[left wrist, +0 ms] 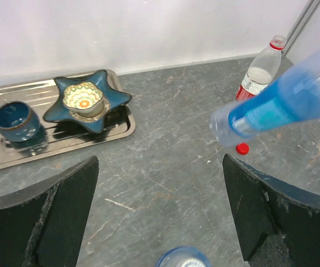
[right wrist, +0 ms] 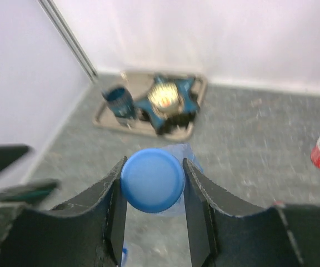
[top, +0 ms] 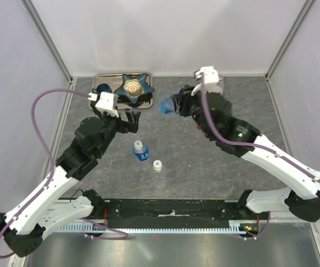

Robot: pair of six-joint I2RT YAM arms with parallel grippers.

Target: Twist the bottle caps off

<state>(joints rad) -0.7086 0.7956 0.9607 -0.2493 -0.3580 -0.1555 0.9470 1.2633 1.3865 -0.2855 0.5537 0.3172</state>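
Blue round plastic cap (right wrist: 152, 179) clamped in right gripper (right wrist: 152, 183); its blue-labelled clear bottle (left wrist: 271, 105) hangs tilted above the grey surface (left wrist: 165, 167). Left gripper (left wrist: 160, 217) spread wide, holding nothing. Risk: unsupported bottle spins with the cap, or slips free and drops.

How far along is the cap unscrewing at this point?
Done: a red cap lies on the table near the red-labelled bottle. In hand: the right gripper is clamped on the blue cap of a raised blue bottle, with the left gripper open facing it. Left: the blue-labelled bottle and the tiny bottle stand on the table, apparently still capped.
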